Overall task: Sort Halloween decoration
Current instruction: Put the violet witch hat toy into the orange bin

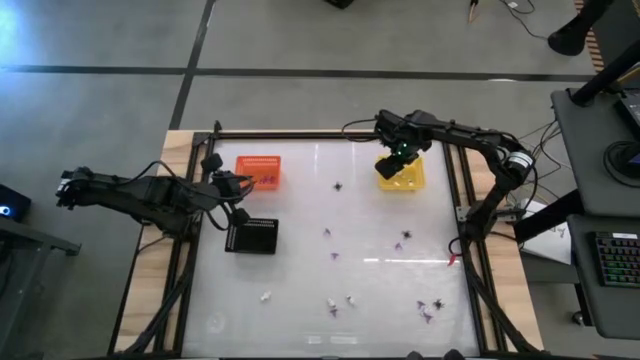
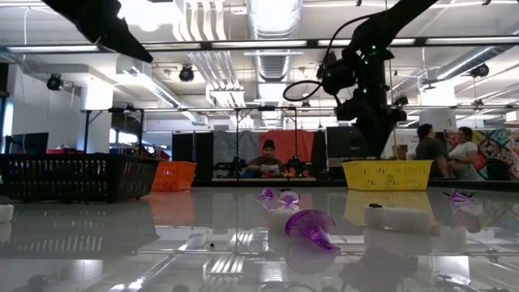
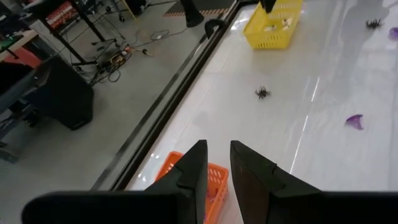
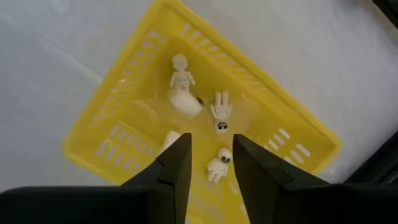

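above the yellow basket [image 1: 402, 176] at upper right, my right gripper [image 4: 211, 163] hangs parted and empty over whitish skeleton trinkets [image 4: 220, 112]; my left gripper [image 3: 217, 168], slightly parted, waits by the orange basket [image 1: 259, 171].

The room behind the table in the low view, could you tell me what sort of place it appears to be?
Probably a robotics lab or workshop: exposed ceiling ducts, people seated at benches, and a keyboard on a desk beside the framed table.

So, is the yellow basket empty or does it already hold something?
Not empty. The yellow basket holds several whitish skeleton figures, seen from the right gripper above it.
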`<act>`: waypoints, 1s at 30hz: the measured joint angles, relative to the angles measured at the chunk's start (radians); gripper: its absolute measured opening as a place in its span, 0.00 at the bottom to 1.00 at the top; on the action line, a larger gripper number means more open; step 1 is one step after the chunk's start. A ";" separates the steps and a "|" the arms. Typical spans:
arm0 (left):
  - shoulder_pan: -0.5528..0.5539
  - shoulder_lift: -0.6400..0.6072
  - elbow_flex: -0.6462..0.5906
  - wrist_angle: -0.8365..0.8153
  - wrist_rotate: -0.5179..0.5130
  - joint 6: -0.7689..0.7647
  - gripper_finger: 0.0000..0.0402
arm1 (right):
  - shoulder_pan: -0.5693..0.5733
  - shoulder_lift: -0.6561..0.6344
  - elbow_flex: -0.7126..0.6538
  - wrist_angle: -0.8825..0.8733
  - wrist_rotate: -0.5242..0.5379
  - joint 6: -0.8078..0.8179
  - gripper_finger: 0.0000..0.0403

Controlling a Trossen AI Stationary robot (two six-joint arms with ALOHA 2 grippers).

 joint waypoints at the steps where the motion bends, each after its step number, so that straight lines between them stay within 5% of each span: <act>1: 0.000 0.000 0.000 -0.007 0.000 -0.001 0.13 | 0.000 -0.001 0.005 -0.012 0.000 0.014 0.27; 11: 0.000 -0.003 0.000 -0.041 0.001 -0.022 0.13 | 0.070 -0.045 0.084 -0.093 -0.129 0.143 0.28; 30: 0.000 -0.078 0.000 -0.091 0.005 0.013 0.13 | 0.517 -0.064 0.076 -0.085 -0.131 0.527 0.26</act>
